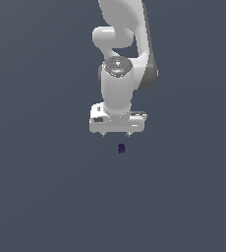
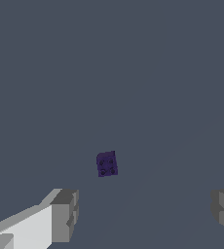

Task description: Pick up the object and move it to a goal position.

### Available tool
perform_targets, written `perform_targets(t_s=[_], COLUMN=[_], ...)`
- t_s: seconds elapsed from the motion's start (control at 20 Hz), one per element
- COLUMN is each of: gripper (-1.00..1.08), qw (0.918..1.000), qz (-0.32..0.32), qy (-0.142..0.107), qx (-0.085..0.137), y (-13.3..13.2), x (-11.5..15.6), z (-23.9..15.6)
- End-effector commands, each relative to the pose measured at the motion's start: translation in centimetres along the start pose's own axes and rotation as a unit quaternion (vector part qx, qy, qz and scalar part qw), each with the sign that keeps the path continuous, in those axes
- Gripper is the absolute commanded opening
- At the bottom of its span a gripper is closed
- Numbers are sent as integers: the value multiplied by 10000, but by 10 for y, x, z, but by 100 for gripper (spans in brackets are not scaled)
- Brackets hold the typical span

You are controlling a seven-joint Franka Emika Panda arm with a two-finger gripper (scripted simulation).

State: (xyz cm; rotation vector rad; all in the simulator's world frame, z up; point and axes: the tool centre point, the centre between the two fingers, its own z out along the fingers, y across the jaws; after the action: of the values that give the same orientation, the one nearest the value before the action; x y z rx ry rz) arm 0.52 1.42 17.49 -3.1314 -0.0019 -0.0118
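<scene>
White gripper [image 1: 117, 133] hangs from the arm [image 1: 125, 44], fingers [image 2: 64, 214] spread wide, nothing between them. The object [image 1: 121, 148] (tiny dark purple cube, small dark dots on one face in the wrist view) lies on the flat grey surface [image 1: 41, 187], just beside the fingertips in the exterior view and not touching them. Wrist view puts the cube [image 2: 106, 163] ahead of the gap between the two fingers.
</scene>
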Motion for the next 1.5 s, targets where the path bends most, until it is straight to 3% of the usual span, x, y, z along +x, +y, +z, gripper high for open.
perform_targets(t_s=[0.0,0.5,0.8,1.45], gripper=[100,100,100,100], qw=[10000,9997,9998,9983], qz=[0,117,82,-584], qy=[0,117,107,-8], qx=[0,154,139,-19], y=[0,0,-1,-22], x=[0,7,6,-14], z=[0,-2,2,81])
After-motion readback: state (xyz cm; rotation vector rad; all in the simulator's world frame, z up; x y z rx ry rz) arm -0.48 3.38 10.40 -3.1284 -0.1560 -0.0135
